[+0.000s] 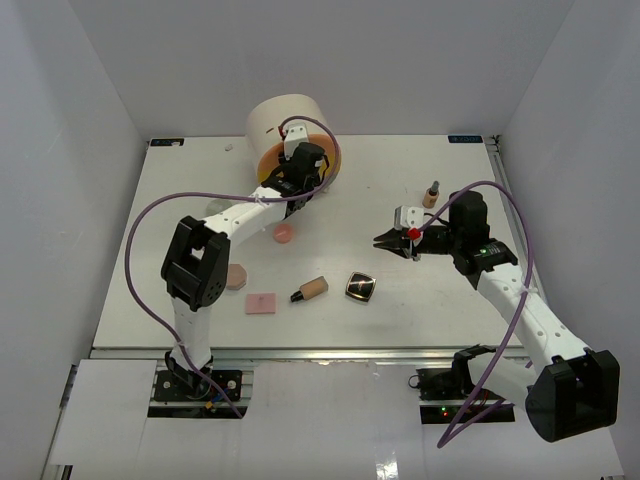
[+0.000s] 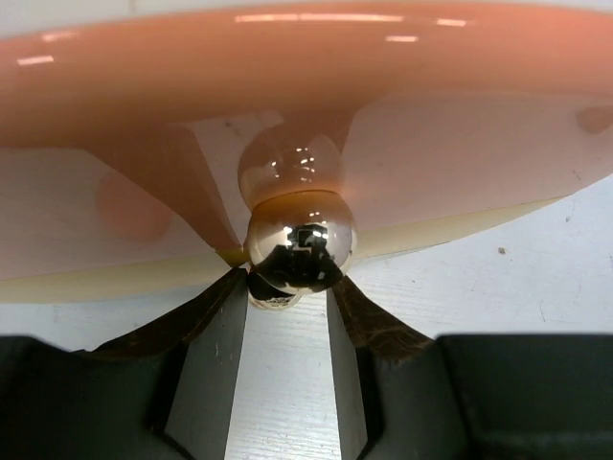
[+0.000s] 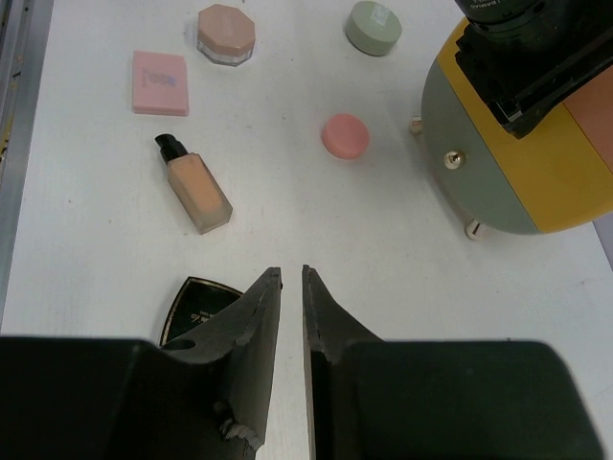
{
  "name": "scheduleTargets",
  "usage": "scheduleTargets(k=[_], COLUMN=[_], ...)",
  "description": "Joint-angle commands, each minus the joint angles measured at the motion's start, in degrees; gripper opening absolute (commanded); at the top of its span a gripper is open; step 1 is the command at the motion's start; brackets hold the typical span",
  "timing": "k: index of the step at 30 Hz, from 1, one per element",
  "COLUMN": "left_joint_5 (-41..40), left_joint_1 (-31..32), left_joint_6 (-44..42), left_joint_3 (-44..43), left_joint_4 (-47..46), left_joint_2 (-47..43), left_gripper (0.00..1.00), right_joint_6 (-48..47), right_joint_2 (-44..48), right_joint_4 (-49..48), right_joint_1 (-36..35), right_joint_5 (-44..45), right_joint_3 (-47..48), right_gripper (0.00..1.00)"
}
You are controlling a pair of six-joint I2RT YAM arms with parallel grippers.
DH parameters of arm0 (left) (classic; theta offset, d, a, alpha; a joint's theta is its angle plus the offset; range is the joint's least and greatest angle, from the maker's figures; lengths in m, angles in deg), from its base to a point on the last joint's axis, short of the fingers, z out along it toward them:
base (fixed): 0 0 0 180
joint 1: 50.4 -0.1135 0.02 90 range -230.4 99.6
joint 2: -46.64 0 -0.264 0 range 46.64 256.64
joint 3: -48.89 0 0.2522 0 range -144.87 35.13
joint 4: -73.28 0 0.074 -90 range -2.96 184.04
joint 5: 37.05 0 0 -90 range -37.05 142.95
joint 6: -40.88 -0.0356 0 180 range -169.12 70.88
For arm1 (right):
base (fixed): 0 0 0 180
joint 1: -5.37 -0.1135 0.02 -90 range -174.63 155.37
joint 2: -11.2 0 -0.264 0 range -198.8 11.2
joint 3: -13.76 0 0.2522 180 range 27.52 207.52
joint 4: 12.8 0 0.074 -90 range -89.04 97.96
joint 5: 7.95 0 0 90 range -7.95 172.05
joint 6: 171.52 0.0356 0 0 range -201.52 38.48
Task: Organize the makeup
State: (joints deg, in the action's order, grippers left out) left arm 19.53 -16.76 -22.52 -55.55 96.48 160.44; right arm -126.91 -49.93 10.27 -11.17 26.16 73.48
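Against the orange drawer (image 2: 431,115), left gripper (image 2: 285,283) grasps its knob (image 2: 300,244); right gripper (image 3: 292,278), clenched empty, half-hides black compact (image 3: 196,302).

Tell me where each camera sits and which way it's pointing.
Top external: above and behind the bases, looking down on the table; left arm and right arm show whole.
Left wrist: on the left gripper, facing the orange drawer; its fingers clamp the knob.
Right wrist: on the right gripper, looking down and leftward at the makeup and drawer cylinder; its shut fingers and the left arm's wrist show.
Shared: top and right wrist both show the bottle and black compact.
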Motion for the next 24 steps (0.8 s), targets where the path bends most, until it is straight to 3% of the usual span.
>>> scheduleTargets(k=[1,10,24], left_joint_5=[-1.88,2.76,6.73], left_joint_1=[-0.33,0.05,6.35], left_joint_6=[-0.29,1.24,4.17], left_joint_3=[-2.48,2.2,15.37], left_joint_4=[-1.71,-1.86,-3.99], left_joint_2=[0.63,-3.04,-14.45], left_gripper=[0.4,0.21,0.18], right_joint_6=[0.39,0.55,0.62], right_joint_2=[-0.02,0.02,-0.05], right_joint_4=[-2.19,-2.19,-2.65], right_joint_1=[0.4,0.62,0.9], right_joint_5=[-1.79,-1.95,-2.2], right_joint_3=[-0.43,-0.51,-0.83], right_gripper=[0.22,0.22,0.22])
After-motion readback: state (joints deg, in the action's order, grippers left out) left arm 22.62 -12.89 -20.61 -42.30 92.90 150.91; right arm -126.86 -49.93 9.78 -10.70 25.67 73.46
